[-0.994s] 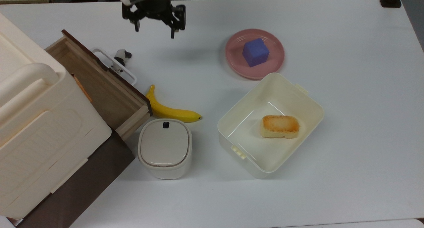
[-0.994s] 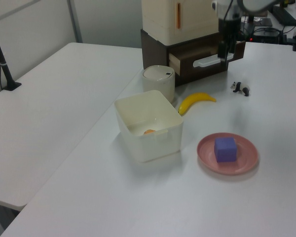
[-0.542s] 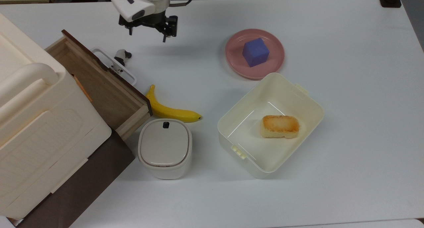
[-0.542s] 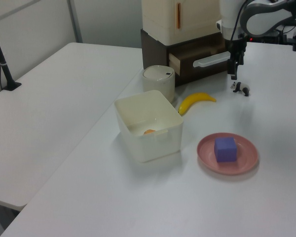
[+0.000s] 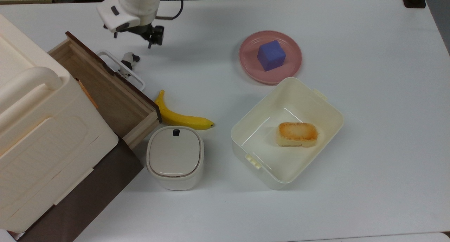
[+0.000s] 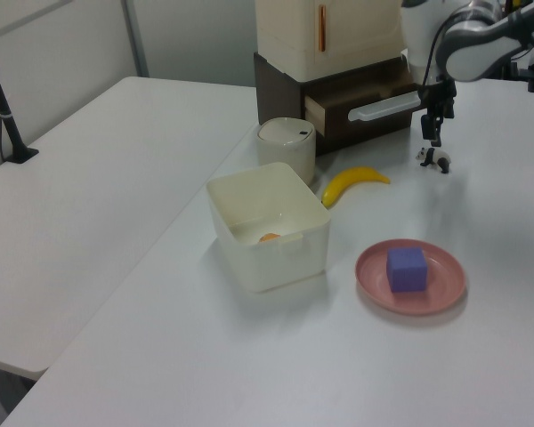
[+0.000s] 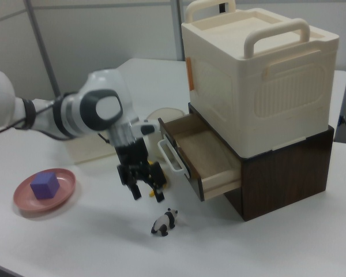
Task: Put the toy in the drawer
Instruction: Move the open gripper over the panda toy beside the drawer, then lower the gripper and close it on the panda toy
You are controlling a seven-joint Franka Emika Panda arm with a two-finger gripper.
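Note:
The toy [image 5: 128, 61], a tiny black-and-white panda figure, lies on the white table just beside the drawer's white loop handle [image 5: 121, 70]; it also shows as toy [image 6: 436, 158] and toy [image 7: 164, 222]. The drawer [image 5: 105, 91] stands pulled open, light wood inside with a dark front panel, and nothing is visible in it. My gripper [image 7: 148, 190] hangs open a little above the table, up and to the right view's left of the toy, holding nothing. In the top view the gripper [image 5: 135, 36] sits just beyond the toy.
A banana [image 5: 179, 117] lies by the drawer's corner, next to a small lidded bin [image 5: 174, 157]. A cream tub [image 5: 316, 105] holds a bread piece. A pink plate [image 5: 248, 54] carries a blue cube. A big cream box [image 5: 35, 129] tops the drawer cabinet.
My gripper has travelled toward the top view's left and come down, ending close to the toy. The toy and drawer have not moved.

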